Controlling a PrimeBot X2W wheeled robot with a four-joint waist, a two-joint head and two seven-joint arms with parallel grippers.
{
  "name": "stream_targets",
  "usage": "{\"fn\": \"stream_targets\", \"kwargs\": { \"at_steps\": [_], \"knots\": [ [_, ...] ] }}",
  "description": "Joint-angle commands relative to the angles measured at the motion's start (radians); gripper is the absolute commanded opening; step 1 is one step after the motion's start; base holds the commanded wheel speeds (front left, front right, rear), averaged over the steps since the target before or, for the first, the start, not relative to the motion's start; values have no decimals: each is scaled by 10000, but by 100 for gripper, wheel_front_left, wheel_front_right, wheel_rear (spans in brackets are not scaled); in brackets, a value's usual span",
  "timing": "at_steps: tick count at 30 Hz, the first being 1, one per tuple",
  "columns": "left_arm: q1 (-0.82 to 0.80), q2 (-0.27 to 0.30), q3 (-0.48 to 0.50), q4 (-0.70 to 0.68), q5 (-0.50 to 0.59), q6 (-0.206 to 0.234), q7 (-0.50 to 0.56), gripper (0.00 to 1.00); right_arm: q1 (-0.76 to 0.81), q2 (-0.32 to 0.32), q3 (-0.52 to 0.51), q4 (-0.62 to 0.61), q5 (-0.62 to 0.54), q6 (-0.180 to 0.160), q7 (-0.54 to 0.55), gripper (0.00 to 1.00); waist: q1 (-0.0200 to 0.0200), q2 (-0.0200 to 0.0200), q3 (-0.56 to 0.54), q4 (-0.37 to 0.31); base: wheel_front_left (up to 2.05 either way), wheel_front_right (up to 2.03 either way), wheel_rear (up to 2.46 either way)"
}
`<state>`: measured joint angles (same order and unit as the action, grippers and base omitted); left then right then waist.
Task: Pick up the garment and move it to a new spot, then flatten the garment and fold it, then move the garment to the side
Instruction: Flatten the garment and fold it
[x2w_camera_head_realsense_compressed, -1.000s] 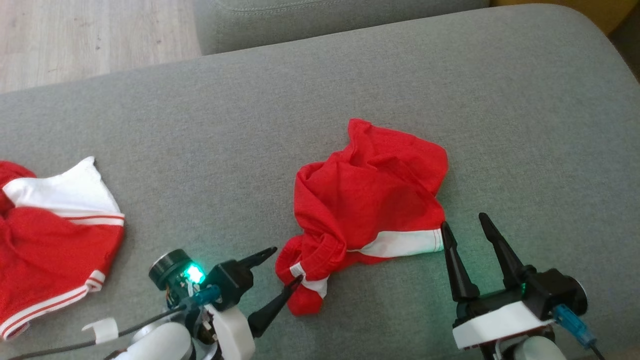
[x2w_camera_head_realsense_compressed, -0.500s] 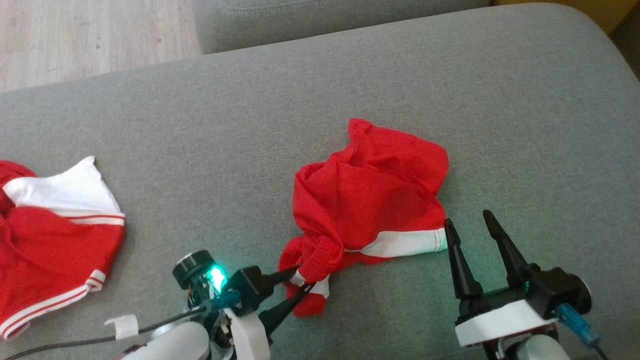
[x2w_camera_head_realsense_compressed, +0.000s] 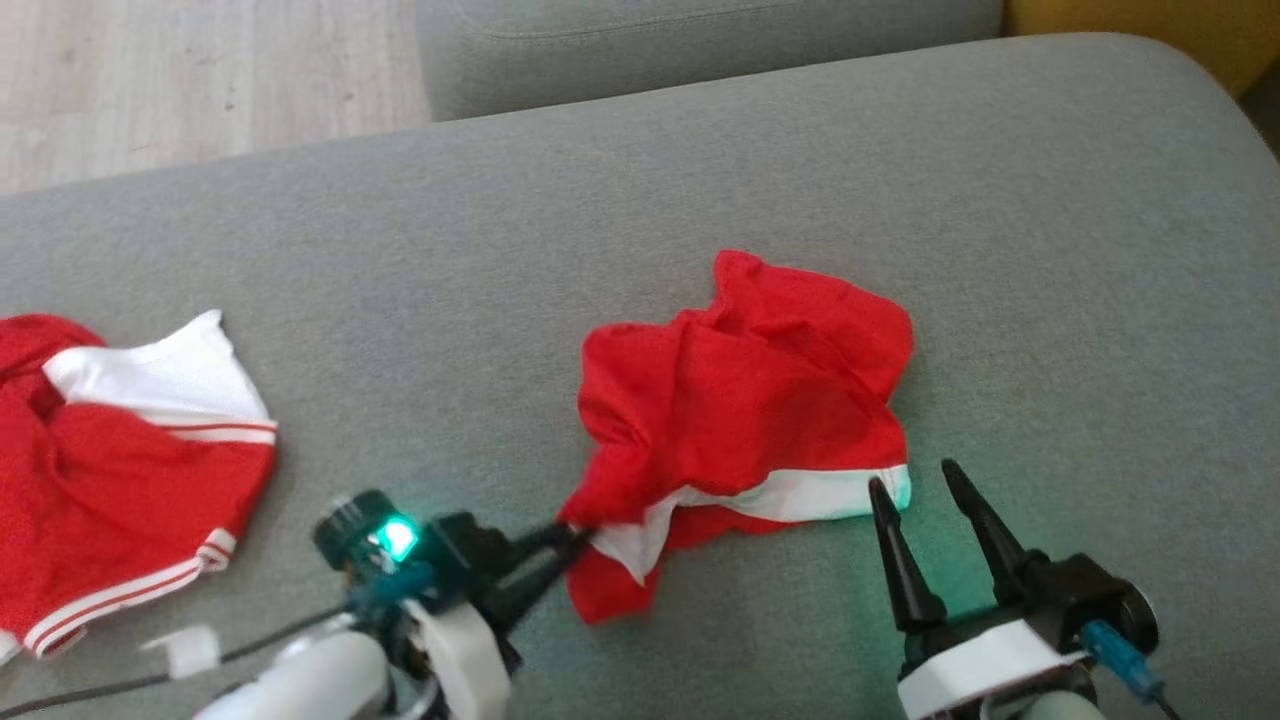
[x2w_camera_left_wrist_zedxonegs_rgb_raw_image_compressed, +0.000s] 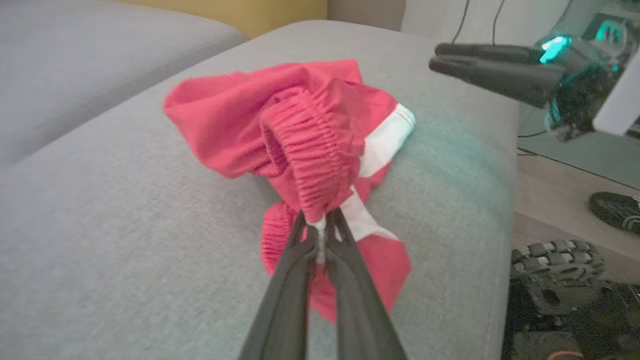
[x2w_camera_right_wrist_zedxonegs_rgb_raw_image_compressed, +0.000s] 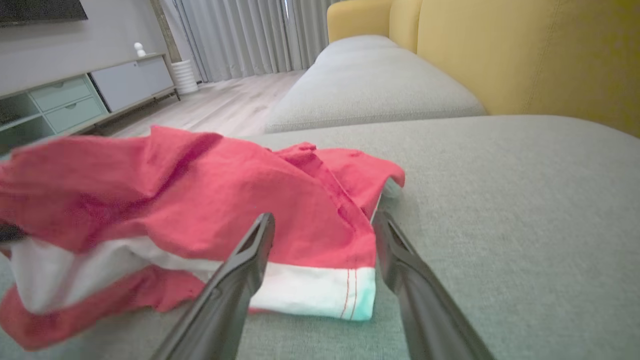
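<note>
**Left pincer grips the shorts' waistband; right pincer waits open at the hem**

One grey sofa (x2w_camera_head_realsense_compressed: 700, 200) seat carries everything, with pale wood floor (x2w_camera_head_realsense_compressed: 200, 70) beyond its far edge.

Two garments lie on it, both red with white trim. The second garment (x2w_camera_head_realsense_compressed: 120, 470) sits crumpled at the far left, well apart from the other one.

The garment (x2w_camera_head_realsense_compressed: 740, 400) lies near the middle of the seat, a little to the right, in a loose heap. In the head view its long axis runs on a slant, from the near left end up to a peak at the far right. Its gathered waistband (x2w_camera_left_wrist_zedxonegs_rgb_raw_image_compressed: 310, 150) points toward the near left. One white band (x2w_camera_head_realsense_compressed: 800, 497) runs left to right along the near edge and ends in a corner at the right.

There are two pincers, each with two dark fingers. The left pincer (x2w_camera_head_realsense_compressed: 570, 535) has its fingers pressed together on the waistband's edge, pinching it at the tips (x2w_camera_left_wrist_zedxonegs_rgb_raw_image_compressed: 318, 227). That pinched end looks slightly raised, while the rest lies on the seat. The right pincer (x2w_camera_head_realsense_compressed: 913, 478) has its fingers spread and holds nothing. Its tips point away from the robot, on either side of the white band's right corner (x2w_camera_right_wrist_zedxonegs_rgb_raw_image_compressed: 322, 220). Whether they touch the cloth cannot be told.
</note>
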<state>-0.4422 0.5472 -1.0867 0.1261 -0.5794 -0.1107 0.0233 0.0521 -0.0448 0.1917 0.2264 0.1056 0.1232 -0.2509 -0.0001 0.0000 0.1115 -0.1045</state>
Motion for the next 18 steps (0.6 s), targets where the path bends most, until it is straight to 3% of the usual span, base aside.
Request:
{"fn": "stream_targets", "kwargs": {
  "at_steps": [1, 7, 15, 16, 18],
  "knots": [
    [-235, 539, 695, -378, -92, 232, -256, 0, -196, -54, 131, 24, 10, 75, -109, 100, 1, 0, -19, 136, 0, 0, 0],
    [-135, 1290, 1368, -937, -354, 770, -484, 0, -555, -54, -236, 1402, 547, 75, -109, 100, 1, 0, 84, 562, 0, 0, 0],
    [-245, 1650, 1709, -1249, -509, 943, -569, 0, -1444, -54, 155, 2878, 992, 75, -109, 100, 1, 0, 338, 939, 0, 0, 0],
    [-259, 1658, 1706, -1258, -503, 941, -567, 0, -1507, -54, 201, 3006, 1051, 75, -109, 87, 1, 0, 359, 969, 0, 0, 0],
    [-271, 1655, 1711, -1265, -512, 963, -566, 0, -1614, -54, 289, 3202, 1154, 75, -109, 9, 1, 0, 391, 1010, 0, 0, 0]
  ]
}}
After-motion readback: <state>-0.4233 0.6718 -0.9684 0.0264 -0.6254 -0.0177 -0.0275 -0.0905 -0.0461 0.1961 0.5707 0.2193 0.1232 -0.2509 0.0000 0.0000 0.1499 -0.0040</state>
